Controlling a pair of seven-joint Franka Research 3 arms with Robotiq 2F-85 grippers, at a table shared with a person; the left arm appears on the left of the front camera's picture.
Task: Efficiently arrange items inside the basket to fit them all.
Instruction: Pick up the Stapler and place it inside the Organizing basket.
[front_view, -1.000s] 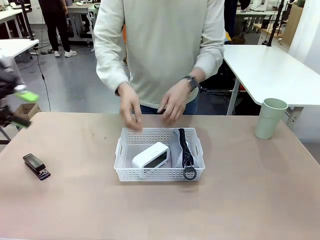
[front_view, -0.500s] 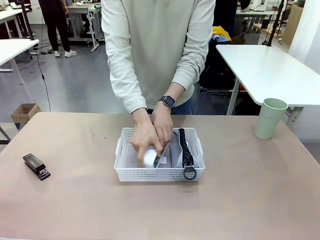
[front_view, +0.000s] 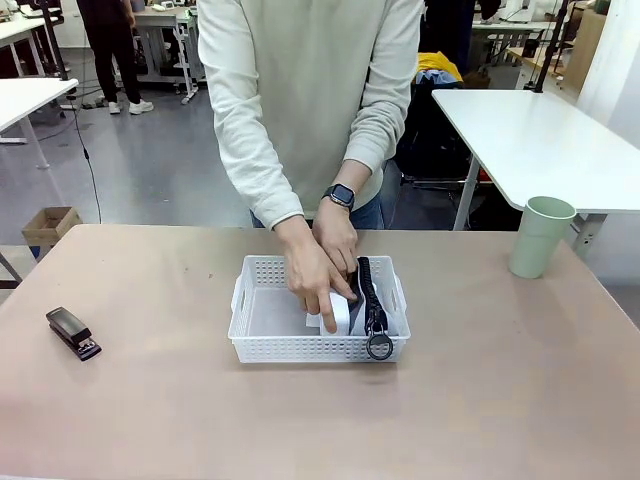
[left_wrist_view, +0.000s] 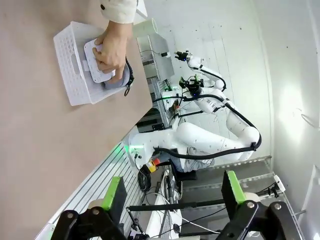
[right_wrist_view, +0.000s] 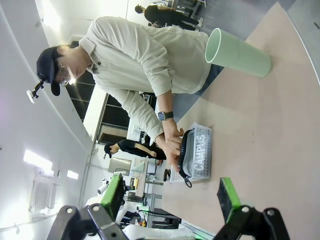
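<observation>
The person wears a pale cream long-sleeved sweatshirt (front_view: 310, 90), a dark smartwatch (front_view: 341, 195) on a black band, blue jeans (front_view: 381, 213) and a black cap (right_wrist_view: 46, 67). The left gripper (left_wrist_view: 174, 192) and right gripper (right_wrist_view: 170, 196) each have 2 black fingers (left_wrist_view: 116, 192) faced with bright green pads (right_wrist_view: 227, 195), hinged on black links with round pivot screws.

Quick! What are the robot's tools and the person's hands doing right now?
Left tool: open, empty.
Right tool: open, empty.
Person's hands: on the white box in the basket.
</observation>
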